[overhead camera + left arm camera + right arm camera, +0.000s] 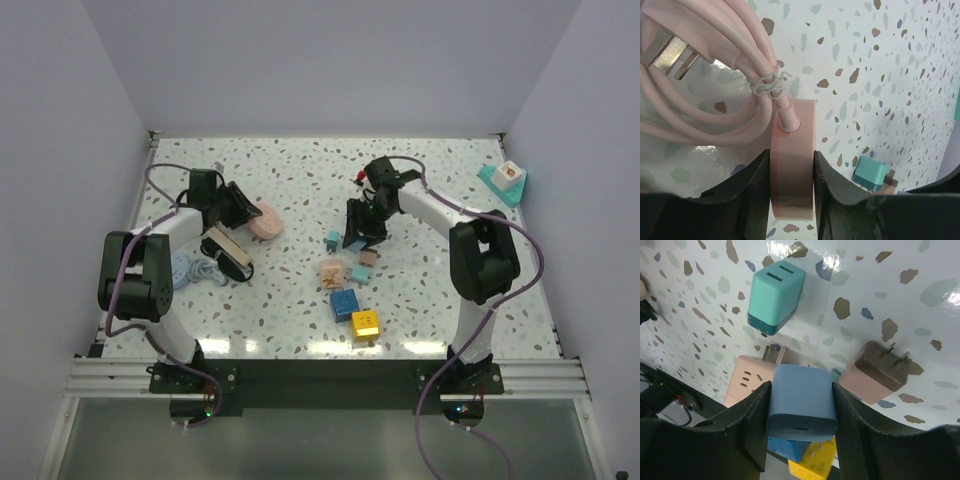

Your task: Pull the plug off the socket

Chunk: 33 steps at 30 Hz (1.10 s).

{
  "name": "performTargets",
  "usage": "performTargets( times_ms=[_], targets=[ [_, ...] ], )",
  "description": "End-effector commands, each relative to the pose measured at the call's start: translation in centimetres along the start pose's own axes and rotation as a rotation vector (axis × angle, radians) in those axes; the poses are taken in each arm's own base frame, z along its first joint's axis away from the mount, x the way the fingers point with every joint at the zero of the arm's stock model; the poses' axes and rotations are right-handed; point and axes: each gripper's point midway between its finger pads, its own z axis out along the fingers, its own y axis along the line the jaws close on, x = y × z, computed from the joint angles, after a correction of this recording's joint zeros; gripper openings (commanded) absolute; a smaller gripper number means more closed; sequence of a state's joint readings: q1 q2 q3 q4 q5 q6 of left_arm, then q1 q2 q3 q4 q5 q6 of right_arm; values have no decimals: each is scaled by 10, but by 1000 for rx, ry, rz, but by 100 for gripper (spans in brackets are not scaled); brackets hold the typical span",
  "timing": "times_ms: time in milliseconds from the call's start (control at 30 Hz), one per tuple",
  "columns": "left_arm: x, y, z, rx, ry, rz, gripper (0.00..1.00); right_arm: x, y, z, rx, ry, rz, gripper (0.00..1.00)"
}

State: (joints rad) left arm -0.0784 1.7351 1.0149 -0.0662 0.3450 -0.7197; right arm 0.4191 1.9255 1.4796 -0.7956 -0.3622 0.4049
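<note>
Bright, even light falls from above. The counter [865, 285] shows white glare toward the frame's bottom. Shadows are soft. The left end effector [791, 162] looks dark and fuzzy.

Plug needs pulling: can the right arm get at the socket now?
Probably not: the right gripper is shut on a blue adapter, and the socket lies far over by the left arm.
</note>
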Motion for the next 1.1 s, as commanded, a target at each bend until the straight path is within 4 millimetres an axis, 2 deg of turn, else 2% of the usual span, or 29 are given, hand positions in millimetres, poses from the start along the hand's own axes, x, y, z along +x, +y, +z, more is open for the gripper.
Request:
performTargets(
  times_ms=[0, 67, 133, 167, 233, 300, 367, 433, 533, 600, 667, 700, 733, 800, 833, 867, 933, 967, 1067],
  targets=[
    [-7, 19, -19, -83, -53, 8, 0, 20, 16, 3, -65, 60, -57, 13],
    [-6, 30, -25, -126, -69, -11, 0, 29, 14, 8, -54, 83, -62, 23],
    [-1, 38, -29, -153, -74, -27, 8, 35, 14, 9, -50, 90, -61, 33],
    [-4, 36, -33, -149, -88, -25, 23, 35, 14, 7, -49, 87, -62, 43],
    [-4, 38, -40, -169, -102, -30, 37, 31, 16, -2, -41, 65, -69, 51],
    [-7, 37, -46, -182, -121, -29, 47, 27, 18, -8, -29, 48, -84, 65],
    [-16, 38, -57, -213, -172, -31, 60, 15, 22, -17, -13, 22, -107, 75],
    [-22, 34, -65, -213, -203, -27, 64, 9, 23, -17, -2, 21, -113, 80],
    [-27, 31, -73, -220, -222, -25, 78, -6, 26, -15, 8, 3, -122, 86],
    [-28, 29, -75, -216, -226, -22, 83, -18, 26, -14, 24, -29, -117, 85],
    [-28, 25, -76, -199, -226, -16, 84, -33, 30, -11, 31, -63, -118, 76],
    [-28, 25, -76, -194, -224, -15, 84, -41, 28, -8, 50, -83, -109, 69],
    [-26, 20, -75, -164, -214, -4, 84, -51, 29, -2, 49, -96, -109, 52],
    [-26, 14, -73, -129, -209, 5, 78, -60, 29, 8, 52, -99, -100, 29],
    [-21, 7, -70, -82, -184, 22, 71, -68, 33, 10, 44, -117, -106, 20],
    [-21, 2, -68, -51, -177, 33, 57, -69, 29, 24, 46, -97, -97, 6],
    [-14, -7, -62, 13, -133, 44, 45, -75, 34, 34, 12, -101, -98, 0],
    [-13, -11, -60, 37, -122, 52, 32, -77, 35, 40, -1, -103, -91, 0],
    [-8, -24, -55, 106, -97, 78, 8, -86, 43, 53, -70, -155, -66, 0]
  ],
)
